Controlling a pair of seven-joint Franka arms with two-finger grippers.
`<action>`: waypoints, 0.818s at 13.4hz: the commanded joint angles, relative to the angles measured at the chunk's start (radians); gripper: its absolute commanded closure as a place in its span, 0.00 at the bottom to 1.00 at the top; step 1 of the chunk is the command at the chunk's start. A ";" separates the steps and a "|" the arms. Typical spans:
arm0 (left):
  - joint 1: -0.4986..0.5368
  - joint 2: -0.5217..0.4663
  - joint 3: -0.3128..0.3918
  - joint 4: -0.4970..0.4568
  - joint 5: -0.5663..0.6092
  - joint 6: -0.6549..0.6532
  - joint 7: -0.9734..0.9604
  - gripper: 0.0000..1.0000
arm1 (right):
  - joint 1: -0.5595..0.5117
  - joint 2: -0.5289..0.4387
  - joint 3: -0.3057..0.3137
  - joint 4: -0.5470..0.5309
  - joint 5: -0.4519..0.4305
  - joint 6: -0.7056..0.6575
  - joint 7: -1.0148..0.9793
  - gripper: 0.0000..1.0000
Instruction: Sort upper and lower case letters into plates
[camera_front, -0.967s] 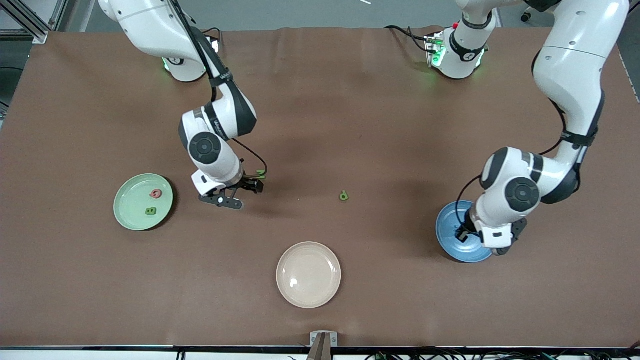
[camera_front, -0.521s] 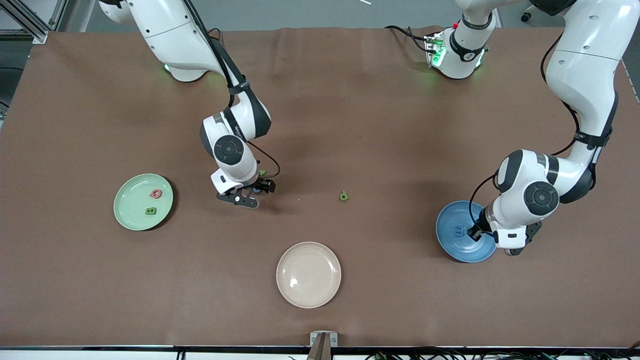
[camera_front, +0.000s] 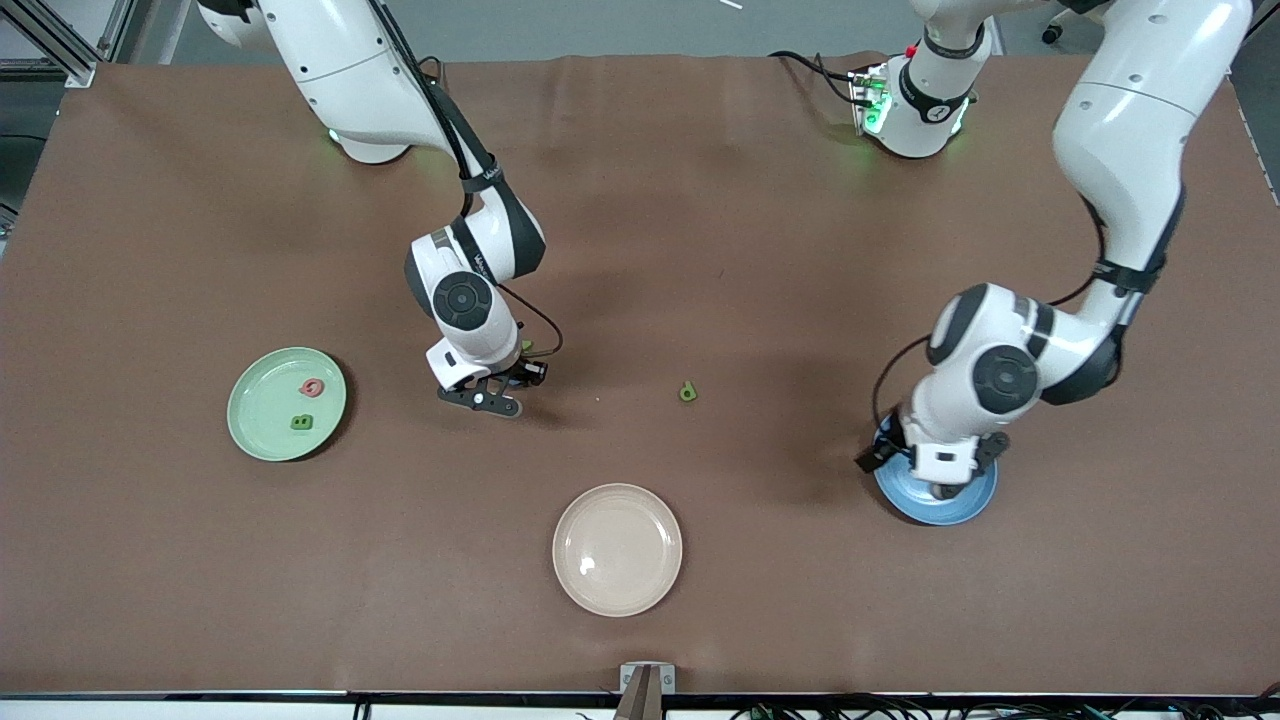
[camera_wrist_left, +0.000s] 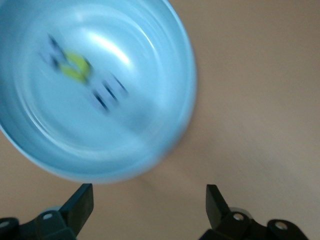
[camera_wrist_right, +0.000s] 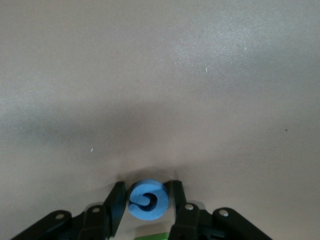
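Note:
My right gripper (camera_front: 503, 384) is low on the table, between the mint green plate (camera_front: 262, 415) and a loose green letter (camera_front: 687, 391). In the right wrist view its fingers (camera_wrist_right: 116, 202) are closing on both sides of a round blue letter (camera_wrist_right: 148, 201). Another green letter (camera_front: 526, 346) lies just beside it. The mint plate holds a red letter (camera_front: 312, 387) and a green letter (camera_front: 301, 422). My left gripper (camera_wrist_left: 149, 192) is open and empty, over the edge of the blue plate (camera_wrist_left: 150, 65). That plate (camera_front: 965, 502) holds a yellow-green letter (camera_wrist_left: 75, 67) and dark blue letters (camera_wrist_left: 107, 95).
A beige plate (camera_front: 617, 549) lies empty near the table's front edge, midway between the two arms. The left arm's wrist (camera_front: 975, 385) covers most of the blue plate in the front view.
My left gripper has swung back over the blue plate toward the right arm's end. My right gripper moved toward the table's middle and came down around the blue letter.

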 joint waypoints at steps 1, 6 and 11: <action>-0.117 0.019 0.003 0.040 0.004 -0.019 -0.133 0.05 | 0.009 0.007 -0.008 -0.009 0.006 0.021 0.016 0.71; -0.297 0.094 0.008 0.100 0.002 -0.013 -0.210 0.20 | -0.028 -0.067 -0.015 0.002 0.003 -0.083 -0.009 0.76; -0.441 0.191 0.049 0.232 0.007 -0.008 -0.305 0.31 | -0.236 -0.235 -0.022 -0.003 -0.008 -0.289 -0.405 0.76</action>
